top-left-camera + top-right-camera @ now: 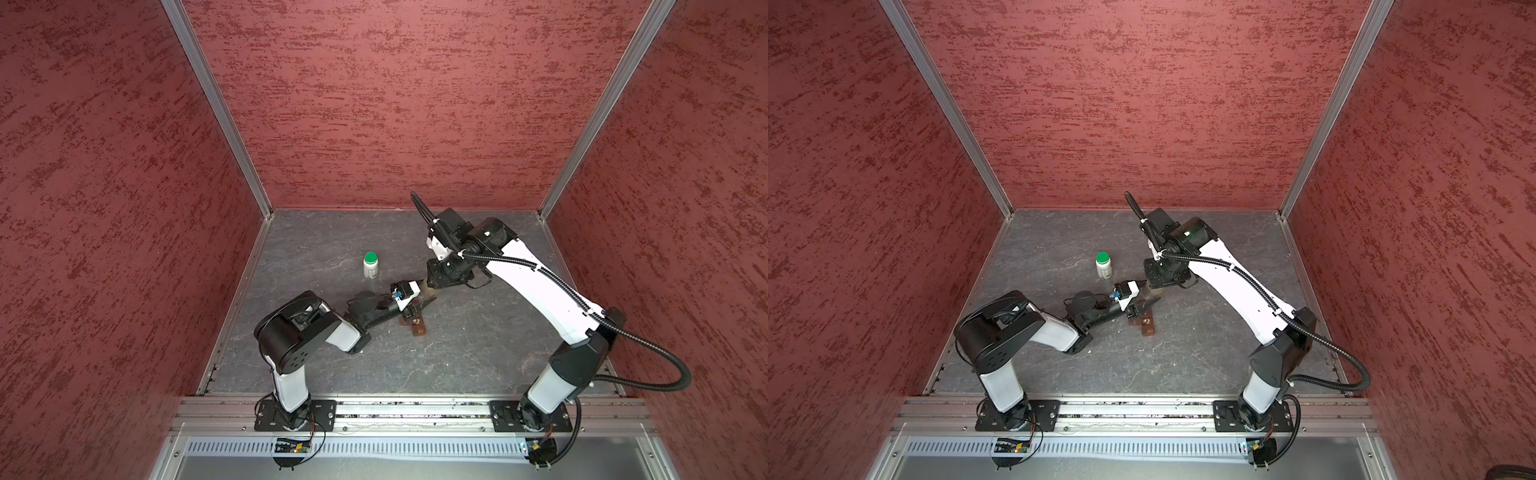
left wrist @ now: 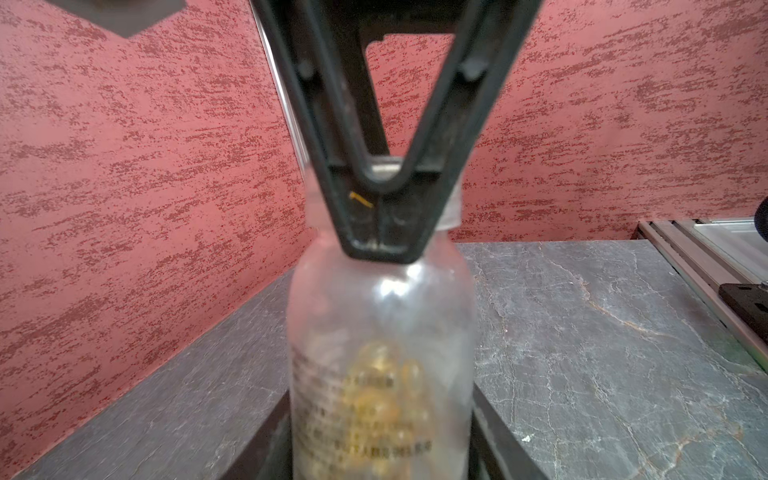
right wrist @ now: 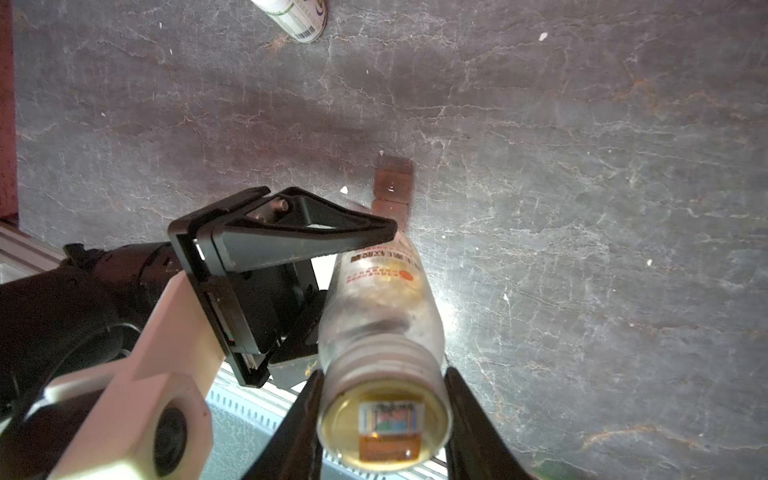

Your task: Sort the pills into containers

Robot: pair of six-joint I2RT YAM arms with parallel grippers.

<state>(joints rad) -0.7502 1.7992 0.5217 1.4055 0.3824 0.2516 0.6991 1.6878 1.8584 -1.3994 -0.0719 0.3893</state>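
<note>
Three walls enclose the cell: a back wall [image 1: 395,104], a left wall [image 1: 104,208] and a right wall [image 1: 685,208]. All are finished in rough red plaster with darker flecks. Aluminium posts [image 1: 216,108] stand at both rear corners. The bench [image 1: 457,361] has a dark grey, stone-patterned top with pale veins. An aluminium rail [image 1: 415,409] runs along its front edge, with a slotted metal strip [image 1: 415,448] just beside it. Lighting is even.

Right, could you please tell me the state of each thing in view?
clear bottle: holds yellow capsules; cap on or off unclear.
left hand: shut on the clear bottle's body.
right hand: fingers flank the threaded top; grip unclear.
green-capped bottle: upright, capped, untouched.
brown pill organizer: flat on the table; lids unclear.
</note>
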